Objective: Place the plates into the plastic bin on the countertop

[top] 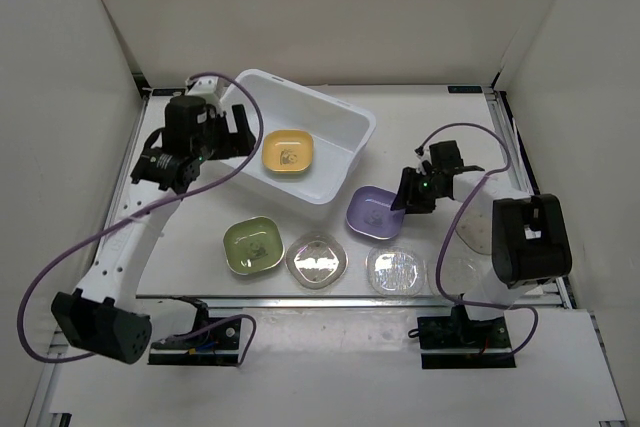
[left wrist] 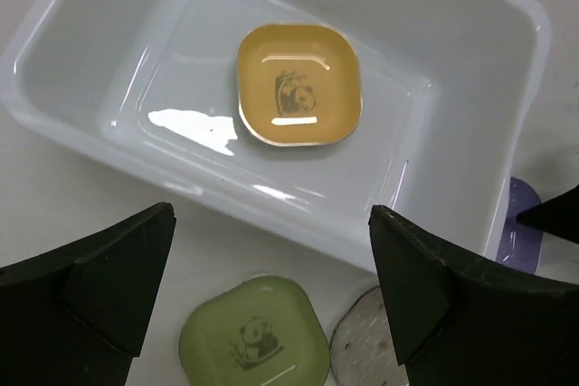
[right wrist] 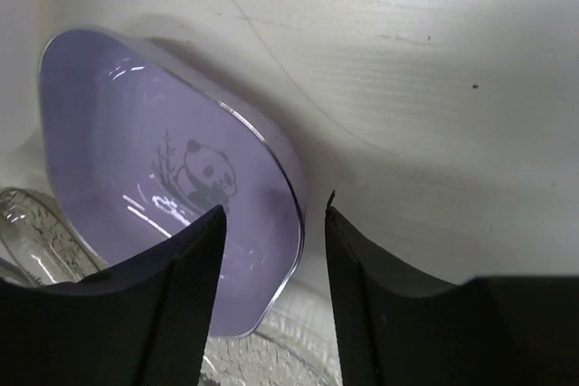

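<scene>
Three white walls around one white countertop

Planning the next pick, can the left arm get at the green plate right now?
Probably yes: the left gripper hangs open and empty over the plastic bin, and the green plate lies uncovered just outside it.

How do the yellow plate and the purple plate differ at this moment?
The yellow plate lies inside the bin; the purple plate sits outside it on the countertop. The yellow plate is untouched, with the open left gripper clear of it; the purple plate's rim stands between the right gripper's fingers, not yet clamped. Both are rounded-square with a panda print.
</scene>
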`<state>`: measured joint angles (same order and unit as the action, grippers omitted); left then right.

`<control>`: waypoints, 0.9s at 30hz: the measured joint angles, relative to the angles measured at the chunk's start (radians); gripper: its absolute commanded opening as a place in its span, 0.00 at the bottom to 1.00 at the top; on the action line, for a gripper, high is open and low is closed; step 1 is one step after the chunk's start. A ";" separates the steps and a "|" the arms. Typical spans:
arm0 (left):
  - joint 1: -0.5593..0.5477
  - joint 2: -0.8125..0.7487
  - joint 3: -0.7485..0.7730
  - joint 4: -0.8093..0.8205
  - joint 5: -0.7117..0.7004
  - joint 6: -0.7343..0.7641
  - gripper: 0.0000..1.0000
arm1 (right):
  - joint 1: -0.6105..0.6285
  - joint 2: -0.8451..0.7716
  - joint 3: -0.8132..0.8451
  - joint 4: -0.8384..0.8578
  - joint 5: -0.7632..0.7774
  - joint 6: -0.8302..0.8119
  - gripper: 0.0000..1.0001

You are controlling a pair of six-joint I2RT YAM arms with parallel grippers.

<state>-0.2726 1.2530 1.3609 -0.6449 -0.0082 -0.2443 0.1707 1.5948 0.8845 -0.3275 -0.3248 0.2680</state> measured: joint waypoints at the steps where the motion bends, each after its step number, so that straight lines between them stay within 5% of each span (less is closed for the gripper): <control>1: 0.000 -0.027 -0.039 -0.002 -0.008 -0.009 0.99 | 0.001 0.010 0.000 0.010 0.002 0.006 0.49; 9: 0.001 -0.200 -0.199 -0.053 -0.075 -0.090 0.99 | 0.005 0.052 0.003 0.039 0.092 0.058 0.00; 19: 0.010 -0.188 -0.257 -0.082 -0.150 -0.153 0.99 | -0.085 -0.051 0.137 -0.101 0.370 0.103 0.00; 27: 0.161 -0.129 -0.268 -0.081 -0.163 -0.164 0.99 | -0.097 -0.132 0.529 -0.161 0.485 0.036 0.00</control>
<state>-0.1116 1.1240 1.0927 -0.7261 -0.1715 -0.4084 0.0742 1.4628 1.4139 -0.4885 0.1600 0.3042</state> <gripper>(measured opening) 0.992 0.010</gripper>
